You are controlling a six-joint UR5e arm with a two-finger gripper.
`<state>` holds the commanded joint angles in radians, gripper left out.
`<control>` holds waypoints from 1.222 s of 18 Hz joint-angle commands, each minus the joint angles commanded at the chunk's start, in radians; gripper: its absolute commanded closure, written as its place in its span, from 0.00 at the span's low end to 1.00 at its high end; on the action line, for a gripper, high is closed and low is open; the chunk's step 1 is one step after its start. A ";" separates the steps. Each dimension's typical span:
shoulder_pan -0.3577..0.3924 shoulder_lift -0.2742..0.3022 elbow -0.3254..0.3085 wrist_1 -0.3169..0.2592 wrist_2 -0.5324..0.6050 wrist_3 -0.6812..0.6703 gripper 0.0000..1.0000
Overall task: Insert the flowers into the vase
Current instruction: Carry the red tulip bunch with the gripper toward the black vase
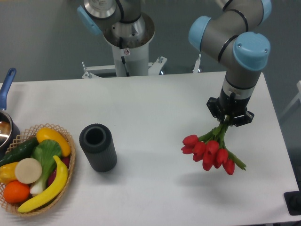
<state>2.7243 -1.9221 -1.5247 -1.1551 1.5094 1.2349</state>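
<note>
The flowers [209, 151] are a bunch of red tulip buds on green stems. They hang, buds down and to the left, above the right side of the table, with a shadow below them. My gripper [226, 121] is shut on the green stems, directly under the arm's wrist. The vase [98, 147] is a dark grey ribbed cylinder. It stands upright at the left-centre of the table with its round mouth open upward, well to the left of the flowers.
A woven wicker basket [66, 136] with yellow, green and orange fruit and vegetables sits at the front left. A blue-handled metal pot [5, 120] is at the left edge. The robot base [127, 52] stands behind the table's far edge.
</note>
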 joint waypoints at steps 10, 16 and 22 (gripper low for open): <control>-0.035 0.002 0.032 0.012 -0.032 -0.055 0.92; -0.063 0.005 0.032 0.104 -0.256 -0.152 0.89; -0.087 0.025 0.023 0.106 -0.572 -0.239 0.89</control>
<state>2.6369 -1.8975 -1.5018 -1.0492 0.9379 0.9957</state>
